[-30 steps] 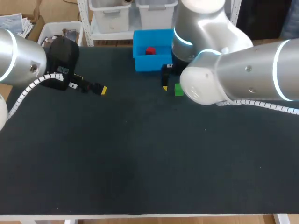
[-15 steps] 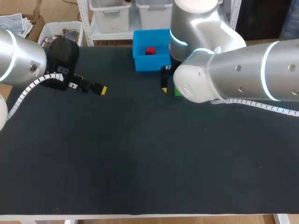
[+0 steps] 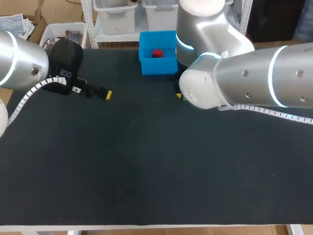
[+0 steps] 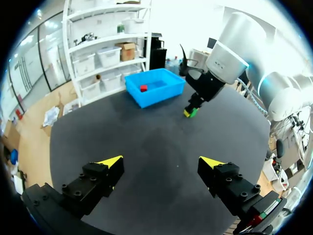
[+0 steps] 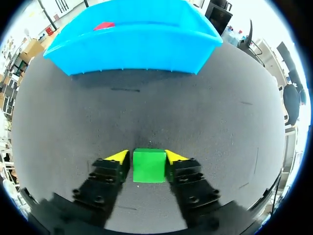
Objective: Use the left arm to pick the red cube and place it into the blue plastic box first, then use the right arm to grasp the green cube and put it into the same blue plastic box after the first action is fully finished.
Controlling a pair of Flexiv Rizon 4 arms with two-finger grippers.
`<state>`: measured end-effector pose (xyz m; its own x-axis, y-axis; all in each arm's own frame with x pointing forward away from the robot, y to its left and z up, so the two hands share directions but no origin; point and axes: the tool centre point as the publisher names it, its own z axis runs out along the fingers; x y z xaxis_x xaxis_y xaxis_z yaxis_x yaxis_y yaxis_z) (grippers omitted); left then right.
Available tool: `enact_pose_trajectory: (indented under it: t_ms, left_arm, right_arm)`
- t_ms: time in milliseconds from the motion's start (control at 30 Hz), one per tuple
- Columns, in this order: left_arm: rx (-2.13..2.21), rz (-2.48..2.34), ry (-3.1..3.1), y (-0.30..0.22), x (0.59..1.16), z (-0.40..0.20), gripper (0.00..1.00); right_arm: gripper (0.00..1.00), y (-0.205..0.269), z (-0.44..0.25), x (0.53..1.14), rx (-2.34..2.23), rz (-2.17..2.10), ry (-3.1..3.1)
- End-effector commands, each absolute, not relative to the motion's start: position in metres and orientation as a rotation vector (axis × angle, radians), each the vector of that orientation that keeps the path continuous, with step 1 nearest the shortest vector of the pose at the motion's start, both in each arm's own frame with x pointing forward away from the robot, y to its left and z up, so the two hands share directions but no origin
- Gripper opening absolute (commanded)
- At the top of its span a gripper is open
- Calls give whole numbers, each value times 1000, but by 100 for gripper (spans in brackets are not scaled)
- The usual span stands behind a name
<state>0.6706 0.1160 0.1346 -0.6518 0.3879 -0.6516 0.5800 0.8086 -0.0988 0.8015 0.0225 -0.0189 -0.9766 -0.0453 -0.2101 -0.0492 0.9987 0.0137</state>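
Your right gripper (image 5: 147, 156) grips the green cube (image 5: 149, 166) | blue box (image 3: 159, 66) upper centre, straight ahead of it | lift, carry forward.

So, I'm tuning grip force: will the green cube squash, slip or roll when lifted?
Probably rigid: the green cube shows crisp, straight edges. Flat on the table, it shouldn't roll. Its smooth-looking faces might slip under a weak grip.

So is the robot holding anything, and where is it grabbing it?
The right gripper holds the green cube, with its fingers against two opposite sides. The left gripper holds nothing.
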Motion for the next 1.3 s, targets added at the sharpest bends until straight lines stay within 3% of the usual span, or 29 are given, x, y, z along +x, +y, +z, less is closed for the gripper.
enact_pose_trajectory:
  t_ms: [33, 300, 800, 1300]
  left_arm:
    - [715, -405, 2354, 117, 671, 134, 100]
    - [715, -405, 2354, 117, 671, 134, 100]
    - [715, -405, 2354, 117, 671, 134, 100]
    - [715, -405, 2354, 117, 671, 134, 100]
  right_arm:
    - [0, 19, -15, 797, -66, 31, 2919]
    - [0, 14, 2, 793, -26, 41, 2878]
    - [0, 12, 113, 785, -14, 82, 2626]
    - [0, 10, 147, 784, 10, 228, 2379]
